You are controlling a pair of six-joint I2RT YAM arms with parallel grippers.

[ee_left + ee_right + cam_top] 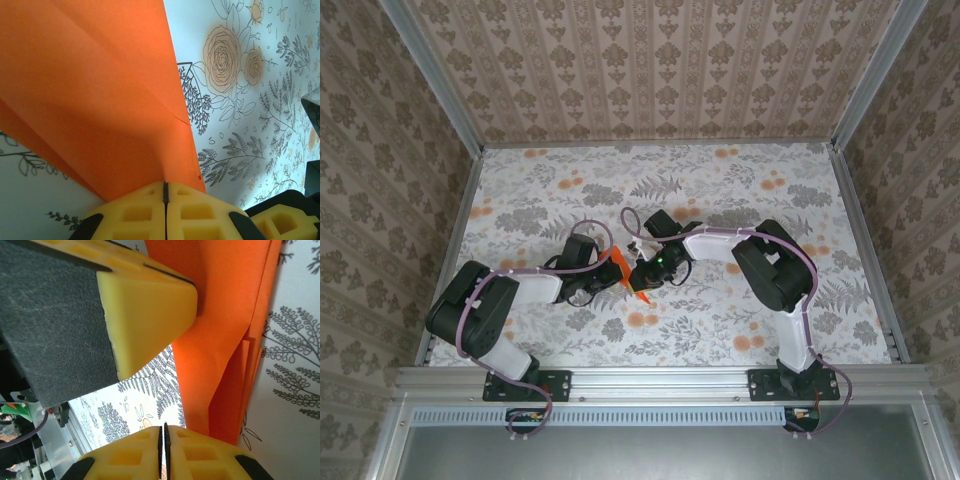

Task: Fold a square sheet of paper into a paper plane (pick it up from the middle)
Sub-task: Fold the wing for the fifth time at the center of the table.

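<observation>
Left gripper [165, 186], seen from its own wrist camera at the bottom centre of the frame, has two yellow fingers pressed together with only a hairline seam between them. They are clamped on the lower tip of the orange paper [100, 100]. The paper fans upward from the fingertips and covers the upper left of the frame. It is plain bright orange, with straight creases and overlapping layers running up from the fingertips. To its right lies the table [260, 125], covered in a white print of grey ferns and pale orange roses. One yellow finger [282, 220] of the right gripper shows in the lower right corner.

From the right wrist camera, the right gripper [162, 429] sits at the bottom centre, its yellow fingers closed to a thin seam. The folded paper hangs in the upper right of that frame and comes down just behind the right-hand fingertip. This gripper does not have the paper pinched. A left gripper finger [150, 310], yellow with a black pad, reaches in from the upper left and presses against the paper.

From overhead, the two grippers meet near the middle of the table, just left of frame centre, with the paper a small orange shape between them. Beige patterned walls [650, 60] enclose the table.
</observation>
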